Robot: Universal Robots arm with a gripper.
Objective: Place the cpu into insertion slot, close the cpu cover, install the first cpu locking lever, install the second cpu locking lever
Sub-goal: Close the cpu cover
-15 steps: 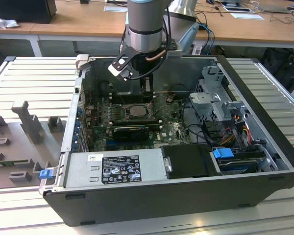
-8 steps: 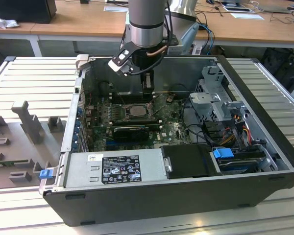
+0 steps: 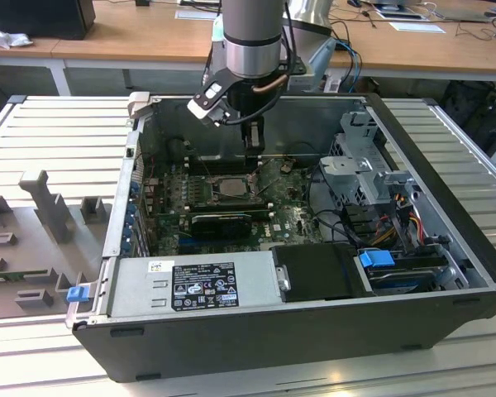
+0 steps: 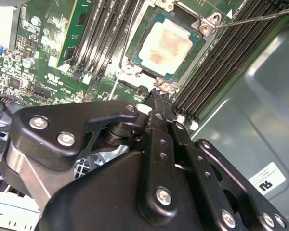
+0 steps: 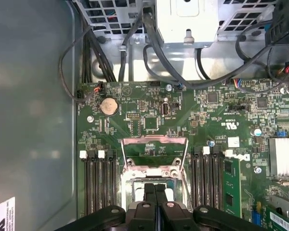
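Observation:
The pale silvery-beige cpu (image 4: 164,43) lies flat in the insertion slot (image 3: 200,188) in the middle of the green motherboard (image 5: 144,120). The cpu cover (image 5: 154,141), a thin metal frame with a square window, appears swung open, standing beyond the fingers in the first wrist view. My gripper (image 4: 156,94) (image 5: 155,186) is shut with nothing seen between its fingers. Its tips sit low at the slot's edge, by the cover's hinge screws. In the exterior view the gripper (image 3: 252,165) hangs just past the slot's far right corner. A thin lever rod (image 4: 253,18) sticks out beside the slot.
Long black memory slots (image 5: 98,183) flank the slot on both sides. A black card (image 3: 221,222) lies in front of it. The power supply (image 3: 190,285), drive cage (image 3: 360,165) and cable bundles (image 5: 149,43) crowd the case. Case walls (image 3: 430,174) enclose everything.

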